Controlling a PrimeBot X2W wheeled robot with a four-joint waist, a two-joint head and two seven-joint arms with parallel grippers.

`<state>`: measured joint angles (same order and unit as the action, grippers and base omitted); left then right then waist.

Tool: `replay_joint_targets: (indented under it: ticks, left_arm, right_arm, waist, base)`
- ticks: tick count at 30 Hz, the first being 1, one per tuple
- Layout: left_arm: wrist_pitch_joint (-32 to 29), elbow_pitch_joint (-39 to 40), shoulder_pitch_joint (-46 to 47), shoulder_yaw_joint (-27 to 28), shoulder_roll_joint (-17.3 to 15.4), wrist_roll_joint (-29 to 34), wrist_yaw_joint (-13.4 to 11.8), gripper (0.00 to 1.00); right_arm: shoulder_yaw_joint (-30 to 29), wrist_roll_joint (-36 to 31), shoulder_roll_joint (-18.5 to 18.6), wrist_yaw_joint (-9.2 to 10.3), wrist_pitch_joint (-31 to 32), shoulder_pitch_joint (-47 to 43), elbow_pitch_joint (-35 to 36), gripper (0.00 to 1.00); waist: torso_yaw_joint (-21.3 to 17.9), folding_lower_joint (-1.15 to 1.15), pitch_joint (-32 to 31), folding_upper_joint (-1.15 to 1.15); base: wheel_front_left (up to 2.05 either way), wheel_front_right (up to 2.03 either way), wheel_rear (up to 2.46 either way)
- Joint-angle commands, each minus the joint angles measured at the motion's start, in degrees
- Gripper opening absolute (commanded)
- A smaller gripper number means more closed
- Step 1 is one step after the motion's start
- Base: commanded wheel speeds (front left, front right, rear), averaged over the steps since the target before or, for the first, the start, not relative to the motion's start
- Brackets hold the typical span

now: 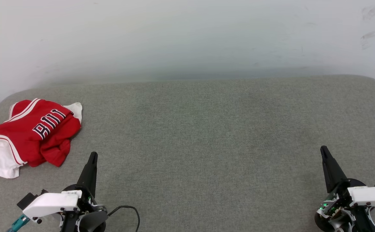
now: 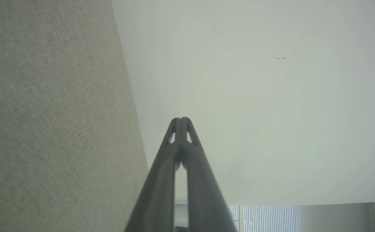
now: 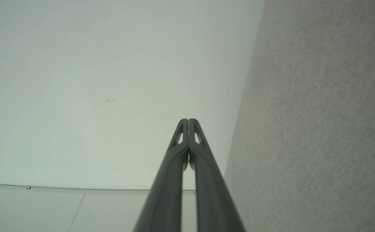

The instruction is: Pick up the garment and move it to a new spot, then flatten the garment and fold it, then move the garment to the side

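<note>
Both grippers stood lowest in the head view, by the near edge of the grey fabric surface (image 1: 206,135). The left gripper (image 1: 93,156) was near the near left corner, its two dark fingers pressed together into one point and holding nothing. In the left wrist view the left gripper (image 2: 181,120) had its tips meeting, with only a thin slit lower down. The right gripper (image 1: 323,150) was near the near right corner, also closed and empty, and in the right wrist view the right gripper (image 3: 188,120) had its tips touching. A thin black cable (image 1: 132,209) curled just beside the left wrist.

The garment (image 1: 36,132), a red jersey T-shirt, lay crumpled in a heap at the far left corner of the surface, close to its left edge. Black letters with white outline showed on top, but folds cut them and the word could not be read. One white sleeve with red-and-white striped trim lay at the near side of the heap. The left gripper was near the garment but apart from it; the right gripper was well apart from it.

A white wall (image 1: 187,38) rose behind the far edge.
</note>
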<state>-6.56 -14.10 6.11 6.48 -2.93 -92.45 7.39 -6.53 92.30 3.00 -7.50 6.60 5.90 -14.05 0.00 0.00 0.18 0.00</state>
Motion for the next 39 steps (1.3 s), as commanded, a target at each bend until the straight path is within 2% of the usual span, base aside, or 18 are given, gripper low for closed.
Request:
replay_joint_targets:
  ticks: [1, 39]
  left_arm:
    - [-0.12, -0.02, 0.29, 0.11, 0.09, 0.08, 0.20, 0.00]
    - [-0.11, -0.01, 0.29, 0.10, 0.09, 0.08, 0.20, 0.00]
  right_arm:
    - [0.00, 0.23, -0.25, 0.02, 0.05, 0.59, -0.05, 0.00]
    - [-0.01, 0.23, -0.25, 0.02, 0.04, 0.59, -0.05, 0.00]
  waist:
    - [0.00, 0.00, 0.00, 0.00]
    - [0.00, 0.00, 0.00, 0.00]
  base:
    - [0.00, 0.00, 0.00]
    - [0.00, 0.00, 0.00]
